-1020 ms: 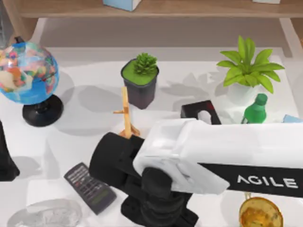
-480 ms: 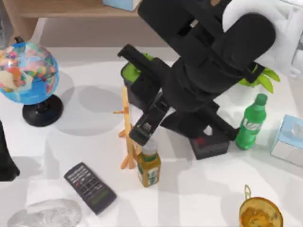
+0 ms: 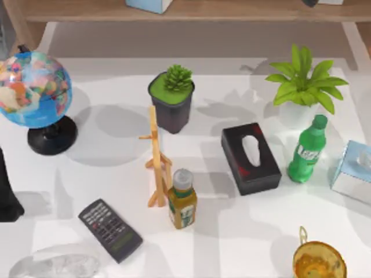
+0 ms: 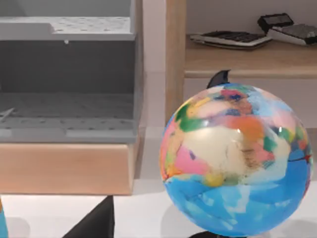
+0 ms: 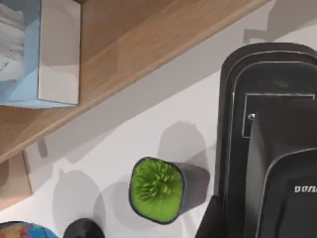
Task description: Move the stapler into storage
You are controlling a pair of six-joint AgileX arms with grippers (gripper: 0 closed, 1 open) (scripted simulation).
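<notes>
The right gripper is clenched on the stapler, a black rounded-end body with a thin grey rim. It hangs above the table's back edge, just beside the wooden shelf. Below it stands the potted succulent, with a bare strip of white table between the pot and the shelf's lip. On the shelf board a blue tissue box takes one end, and open wood runs beside it.

Farther out, the black tissue box and the green bottle crowd the table's right side, and the remote lies near the front edge. The left arm is parked at the left edge by the globe; whether it is closed or released I cannot tell.
</notes>
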